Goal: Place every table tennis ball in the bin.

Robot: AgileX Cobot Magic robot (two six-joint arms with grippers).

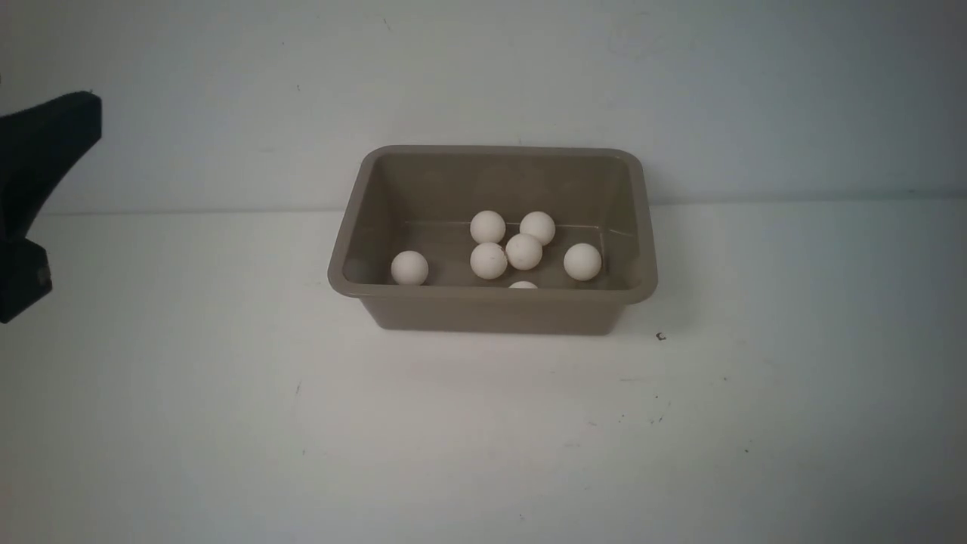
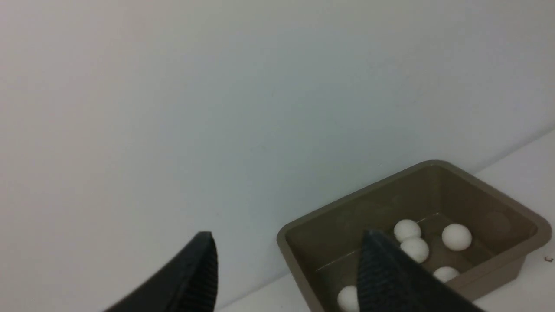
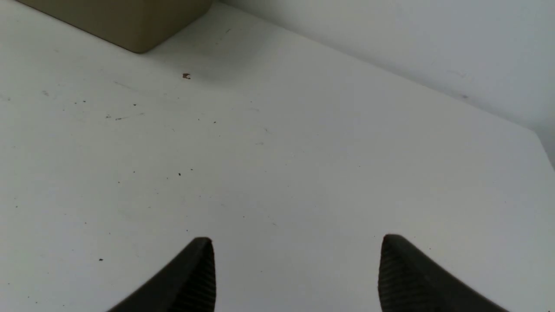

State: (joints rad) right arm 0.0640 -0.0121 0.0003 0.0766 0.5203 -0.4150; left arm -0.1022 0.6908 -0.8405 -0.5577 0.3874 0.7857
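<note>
The grey-brown bin [image 1: 491, 296] stands at the back middle of the white table, against the wall. Several white table tennis balls [image 1: 523, 251] lie on its floor; one [image 1: 523, 285] is half hidden behind the near wall. My left gripper [image 2: 288, 238] is open and empty, raised well to the left of the bin [image 2: 299, 264]; its dark finger [image 1: 45, 151] shows at the front view's left edge. In its wrist view some balls [image 2: 456, 236] show inside the bin. My right gripper [image 3: 297, 240] is open and empty above bare table; a corner of the bin [image 3: 130, 26] lies ahead.
A pale wall rises right behind the bin. A small dark speck [image 1: 661, 336] lies on the table right of the bin. The table's rounded far right corner [image 3: 535, 134] shows in the right wrist view.
</note>
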